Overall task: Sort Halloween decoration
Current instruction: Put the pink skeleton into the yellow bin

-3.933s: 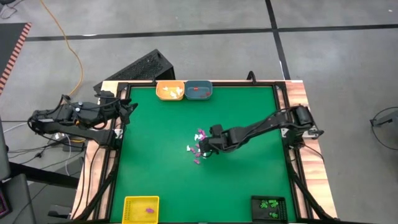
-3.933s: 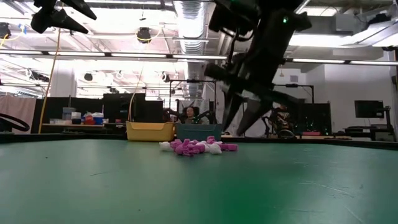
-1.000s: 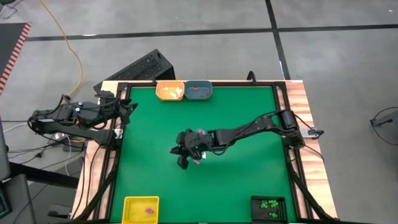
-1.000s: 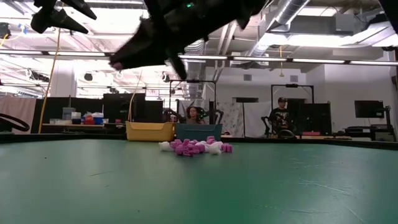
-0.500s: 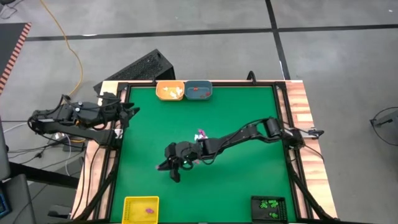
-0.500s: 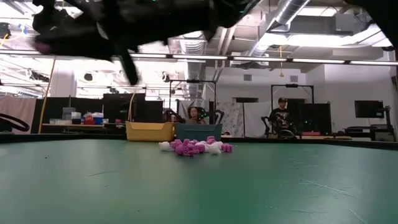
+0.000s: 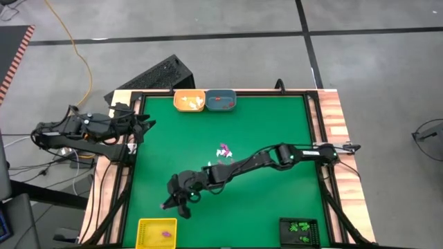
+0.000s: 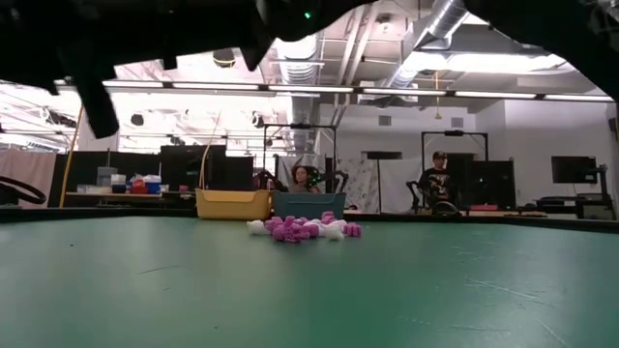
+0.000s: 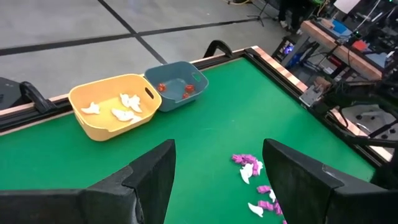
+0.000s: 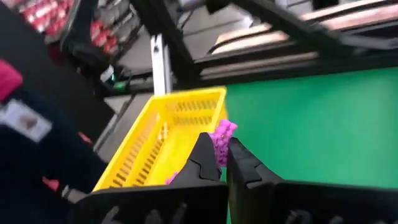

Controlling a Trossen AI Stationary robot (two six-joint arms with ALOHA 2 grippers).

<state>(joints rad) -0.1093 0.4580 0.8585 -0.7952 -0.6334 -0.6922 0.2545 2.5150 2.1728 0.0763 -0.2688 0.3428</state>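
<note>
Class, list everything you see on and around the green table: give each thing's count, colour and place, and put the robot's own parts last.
Table: one, green, wood-edged.
Trinket pile: many, purple and white, table centre.
Orange tray: one, far edge, holds white trinkets.
Blue tray: one, beside it, holds red trinkets.
Yellow tray: one, near left corner, holds a purple trinket.
Black tray: one, near right corner, holds green trinkets.
Held trinket: one, purple.
People: two, background of the low view.
Left end effector: open, off the table's left edge.
Right end effector: shut on the held trinket, near the yellow tray.
</note>
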